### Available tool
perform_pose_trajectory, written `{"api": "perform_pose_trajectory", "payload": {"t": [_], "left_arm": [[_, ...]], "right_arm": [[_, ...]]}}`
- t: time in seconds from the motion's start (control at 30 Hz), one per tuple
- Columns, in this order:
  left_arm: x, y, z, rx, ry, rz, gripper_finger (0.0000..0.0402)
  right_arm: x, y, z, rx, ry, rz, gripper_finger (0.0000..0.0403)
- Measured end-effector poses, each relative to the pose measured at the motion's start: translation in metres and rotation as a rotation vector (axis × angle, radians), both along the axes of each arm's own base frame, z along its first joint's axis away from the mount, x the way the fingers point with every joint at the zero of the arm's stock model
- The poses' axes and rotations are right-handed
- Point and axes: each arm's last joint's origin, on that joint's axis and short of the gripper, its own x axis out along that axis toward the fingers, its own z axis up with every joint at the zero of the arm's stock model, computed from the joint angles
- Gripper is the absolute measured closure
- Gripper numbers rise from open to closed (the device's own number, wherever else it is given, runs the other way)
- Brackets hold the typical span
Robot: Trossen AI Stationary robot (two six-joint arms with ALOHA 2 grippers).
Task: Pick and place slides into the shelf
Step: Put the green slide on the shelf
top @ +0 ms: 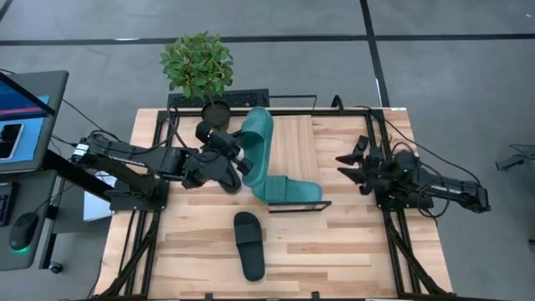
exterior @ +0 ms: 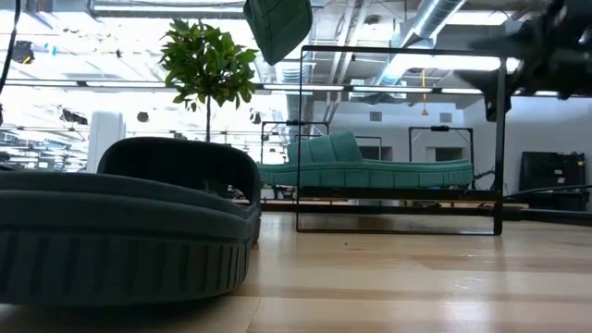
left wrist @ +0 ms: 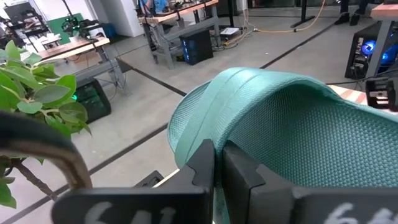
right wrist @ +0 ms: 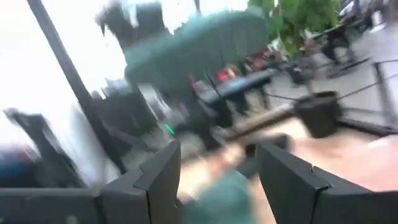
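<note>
Bright overhead room light; right wrist view smeared by blur, low view backlit.

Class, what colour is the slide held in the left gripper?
Teal green slide, clearest in the high view.

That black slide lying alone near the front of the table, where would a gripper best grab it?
Probably at one long side edge of the sole, coming straight down. The black slide lies flat, strap up, with bare table on both sides, so the fingers could close across its narrow width.
</note>
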Motion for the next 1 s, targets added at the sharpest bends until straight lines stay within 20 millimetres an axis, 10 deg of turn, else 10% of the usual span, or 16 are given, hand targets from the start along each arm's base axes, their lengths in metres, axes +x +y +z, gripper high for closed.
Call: {"api": "perform_pose_trajectory", "payload": {"t": [0.53,1.0], "left_arm": [[0.000,0.000,0.000,-0.002,0.005,-0.007,0.0401],[0.001,0.005,0.000,-0.013,-0.009,0.011,0.0401]], "right_arm": [[-0.007,-0.004,0.021,0.486,-0.284,-0.051,0.0202],[-0.005,0.009,0.040,0.196,-0.151,-0.012,0.0204]]}}
